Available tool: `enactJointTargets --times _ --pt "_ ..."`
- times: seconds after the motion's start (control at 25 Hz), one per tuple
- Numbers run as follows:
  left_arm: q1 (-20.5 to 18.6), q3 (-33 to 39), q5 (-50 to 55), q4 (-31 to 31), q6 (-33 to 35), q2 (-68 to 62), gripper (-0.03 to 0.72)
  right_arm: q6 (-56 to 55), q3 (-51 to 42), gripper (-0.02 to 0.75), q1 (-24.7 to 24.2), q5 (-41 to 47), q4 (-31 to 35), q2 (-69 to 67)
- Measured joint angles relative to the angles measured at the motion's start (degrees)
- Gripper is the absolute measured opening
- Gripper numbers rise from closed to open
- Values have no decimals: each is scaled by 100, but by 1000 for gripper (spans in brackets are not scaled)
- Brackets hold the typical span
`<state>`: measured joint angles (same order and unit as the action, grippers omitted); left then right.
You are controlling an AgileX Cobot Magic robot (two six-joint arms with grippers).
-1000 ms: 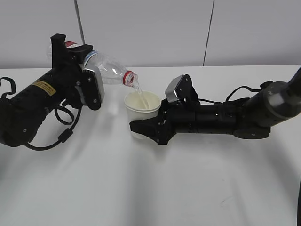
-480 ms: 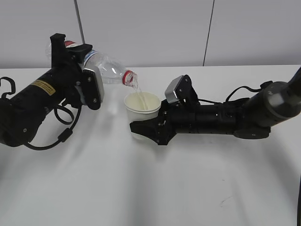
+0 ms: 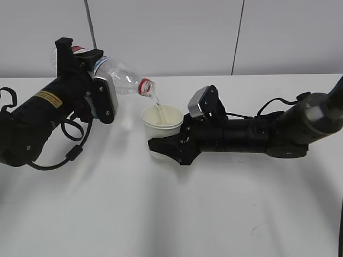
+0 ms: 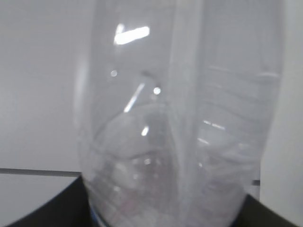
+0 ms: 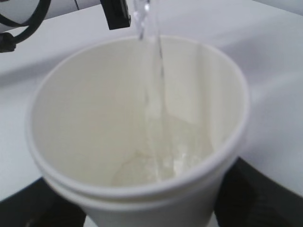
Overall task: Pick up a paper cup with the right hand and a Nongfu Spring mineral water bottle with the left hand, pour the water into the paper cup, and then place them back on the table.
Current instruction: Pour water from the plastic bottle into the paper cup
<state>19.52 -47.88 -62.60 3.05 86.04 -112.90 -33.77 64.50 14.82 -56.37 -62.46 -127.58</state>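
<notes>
On the left of the white bench, the left hand, a black arm with a yellow sticker, has its claw pinched on the Nongfu Spring mineral water bottle. The bottle is held above the bench, tipped nearly flat, with its base up and to the left of the paper cup and its red-ringed neck slanting down toward the cup. In the left wrist view the clear bottle wall fills the frame; how much water remains inside cannot be told.

A thin stream of water runs from the bottle mouth down into the paper cup, just below and right of the neck. The right wrist view shows the stream striking the inner wall of the cup, with a shallow pool of water at the bottom.

Right of the cup lies the right hand, low over the bench, its claw closed around the cup's lower body, holding it upright.
</notes>
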Motion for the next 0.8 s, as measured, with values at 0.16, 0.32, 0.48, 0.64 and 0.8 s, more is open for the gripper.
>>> enactJointTargets --times 0.16,0.32,0.48,0.64,0.8 --pt "0 0 -4 -29 0 0 355 0 0 521 0 4 0 0" --pt "0 0 -4 -45 0 0 355 0 0 521 0 4 0 0" --pt "0 0 -4 -74 0 0 355 0 0 521 0 13 0 0" --pt "0 0 -4 -96 0 0 355 0 0 521 0 13 -10 0" --pt "0 0 -4 -100 0 0 355 0 0 521 0 13 -10 0"
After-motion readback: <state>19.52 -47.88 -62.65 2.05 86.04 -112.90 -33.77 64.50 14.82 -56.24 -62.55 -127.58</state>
